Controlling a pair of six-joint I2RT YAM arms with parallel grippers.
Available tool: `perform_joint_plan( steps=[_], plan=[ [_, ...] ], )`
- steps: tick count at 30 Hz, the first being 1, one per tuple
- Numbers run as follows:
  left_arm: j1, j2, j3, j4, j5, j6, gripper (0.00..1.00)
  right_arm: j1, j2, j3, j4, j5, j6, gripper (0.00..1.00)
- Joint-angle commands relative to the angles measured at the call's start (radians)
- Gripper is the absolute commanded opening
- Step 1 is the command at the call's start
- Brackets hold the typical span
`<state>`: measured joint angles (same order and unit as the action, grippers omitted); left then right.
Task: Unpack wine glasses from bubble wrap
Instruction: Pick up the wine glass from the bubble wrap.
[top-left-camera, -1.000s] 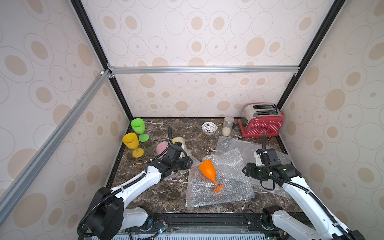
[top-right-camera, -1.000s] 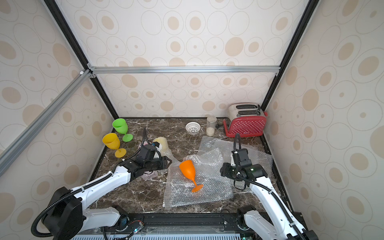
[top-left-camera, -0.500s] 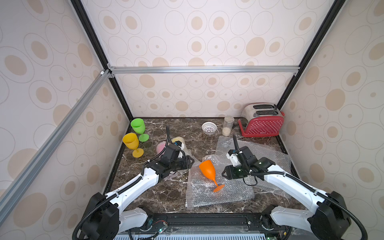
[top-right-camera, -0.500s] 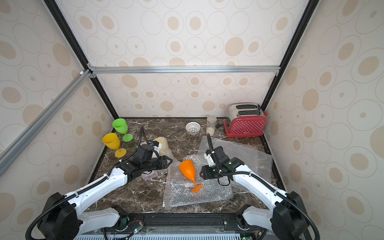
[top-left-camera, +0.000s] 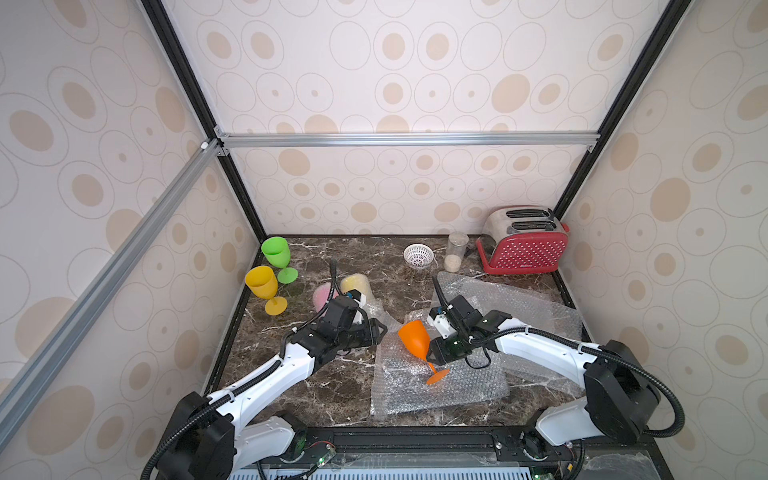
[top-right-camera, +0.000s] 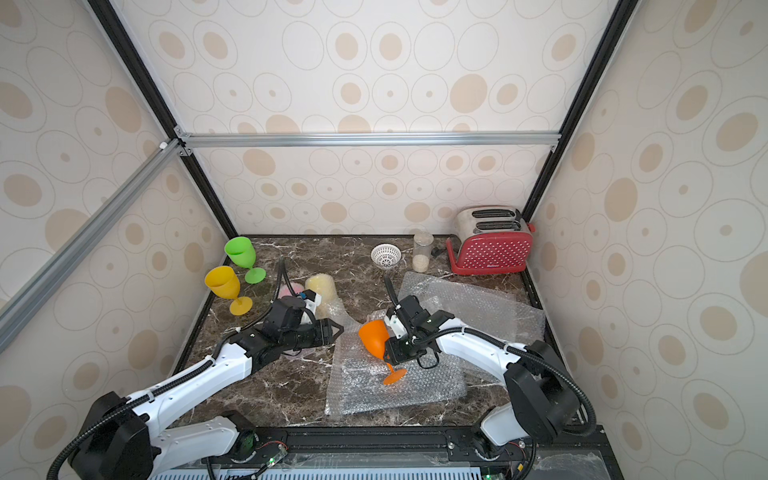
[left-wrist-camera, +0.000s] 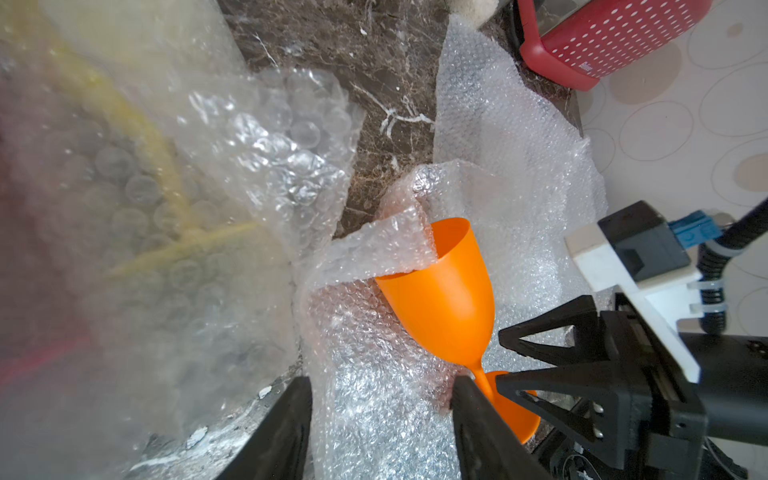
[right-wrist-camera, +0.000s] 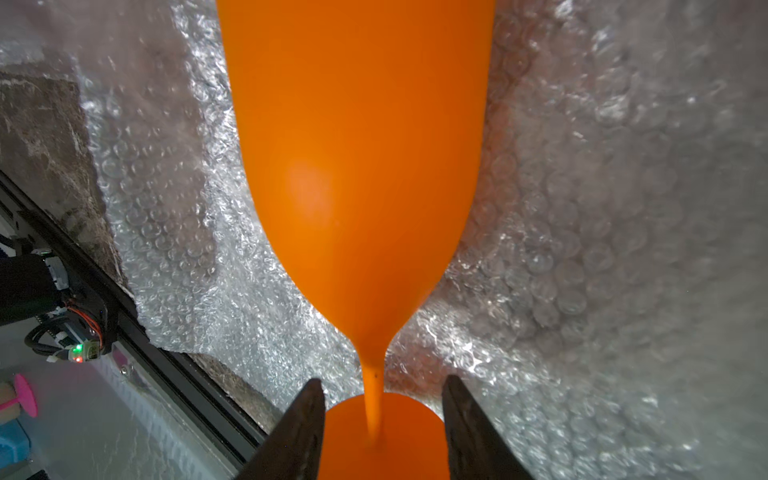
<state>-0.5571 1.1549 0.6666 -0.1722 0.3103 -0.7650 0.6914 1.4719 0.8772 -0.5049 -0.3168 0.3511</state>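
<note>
Since orange glass (top-left-camera: 415, 338) lies tilted on opened bubble wrap sheet (top-left-camera: 440, 386) near table ctr, foot toward 5 o'clock, right gripper (right-wrist-camera: 382, 378) straddles stem, jaws apart, nothing gripped yet, prob. for pickup, w/ left gripper (left-wrist-camera: 382, 380) at 9 o'clock, half-open, empty.

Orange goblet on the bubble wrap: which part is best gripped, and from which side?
Grip the thin stem, coming from the robot's right. The orange goblet lies tilted on the bubble wrap, its bowl wide and tapered; the right gripper straddles the stem, jaws open.
</note>
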Motion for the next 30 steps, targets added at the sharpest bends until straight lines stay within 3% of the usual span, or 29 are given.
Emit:
perform_joint_plan(
  steps=[1, 9, 16, 30],
  plan=[
    [-0.003, -0.021, -0.01, 0.041, 0.023, -0.032, 0.55, 0.024, 0.042, 0.001, 0.021, -0.018, -0.007, 0.47],
    [-0.018, -0.047, -0.047, 0.065, 0.026, -0.062, 0.55, 0.033, 0.089, -0.023, 0.072, -0.024, 0.026, 0.39],
    [-0.018, -0.063, -0.056, 0.07, 0.02, -0.072, 0.56, 0.034, 0.086, -0.048, 0.106, -0.014, 0.031, 0.2],
    [0.0, -0.005, 0.054, 0.07, 0.033, -0.049, 0.56, 0.035, -0.097, -0.123, 0.174, -0.014, -0.04, 0.15]
  ],
)
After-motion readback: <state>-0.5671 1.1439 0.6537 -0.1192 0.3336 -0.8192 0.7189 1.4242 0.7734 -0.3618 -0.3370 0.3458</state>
